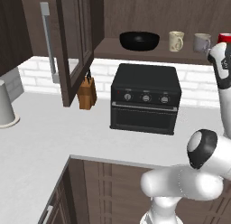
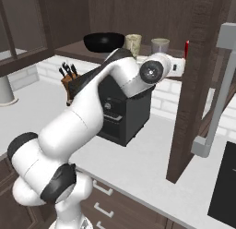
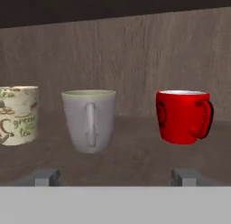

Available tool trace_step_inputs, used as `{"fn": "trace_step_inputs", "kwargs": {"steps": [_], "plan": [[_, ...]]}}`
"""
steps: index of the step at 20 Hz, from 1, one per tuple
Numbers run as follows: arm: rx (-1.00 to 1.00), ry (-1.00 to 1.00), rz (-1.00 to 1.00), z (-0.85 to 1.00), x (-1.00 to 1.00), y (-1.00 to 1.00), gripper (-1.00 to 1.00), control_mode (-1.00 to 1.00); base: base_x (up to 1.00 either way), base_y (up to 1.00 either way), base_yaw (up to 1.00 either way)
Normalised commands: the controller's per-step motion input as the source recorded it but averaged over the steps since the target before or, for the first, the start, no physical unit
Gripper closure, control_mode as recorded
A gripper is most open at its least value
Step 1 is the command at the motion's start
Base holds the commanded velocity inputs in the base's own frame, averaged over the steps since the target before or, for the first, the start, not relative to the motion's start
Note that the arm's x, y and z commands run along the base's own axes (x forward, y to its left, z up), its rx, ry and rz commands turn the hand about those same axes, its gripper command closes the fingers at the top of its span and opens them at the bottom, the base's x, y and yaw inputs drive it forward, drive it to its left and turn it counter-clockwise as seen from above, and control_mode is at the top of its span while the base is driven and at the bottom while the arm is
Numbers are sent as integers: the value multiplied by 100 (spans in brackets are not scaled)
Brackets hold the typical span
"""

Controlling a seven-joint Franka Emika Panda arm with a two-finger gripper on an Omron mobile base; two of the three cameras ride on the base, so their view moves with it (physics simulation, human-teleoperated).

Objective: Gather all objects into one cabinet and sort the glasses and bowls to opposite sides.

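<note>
On the cabinet [image 1: 108, 49] shelf, left to right: black bowl [image 1: 139, 40], close beside the cream mug [image 3: 18, 114], then grey-white mug [image 3: 89, 120], then red mug [image 3: 182, 116]; the claw [image 3: 116, 177] hangs released and empty before the grey-white and red mugs; pushing straight in risks a fingertip clipping either mug, toppling it or nudging it off the shelf edge.

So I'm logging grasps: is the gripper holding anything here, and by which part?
Nothing. The gripper is open and empty, fingertips apart in front of the grey-white handled mug.
</note>
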Motion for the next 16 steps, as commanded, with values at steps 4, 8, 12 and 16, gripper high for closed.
{"fn": "trace_step_inputs", "kwargs": {"steps": [4,8,12,16], "plan": [[-27,-34,0,-90,-99,91,-100,-100,0,0,0],[-38,-35,0,-100,-100,100,-100,-100,0,0,0],[-55,-32,1,-100,-100,100,-100,-100,0,0,0],[-44,-28,0,-100,-100,100,-100,-100,0,0,0]]}}
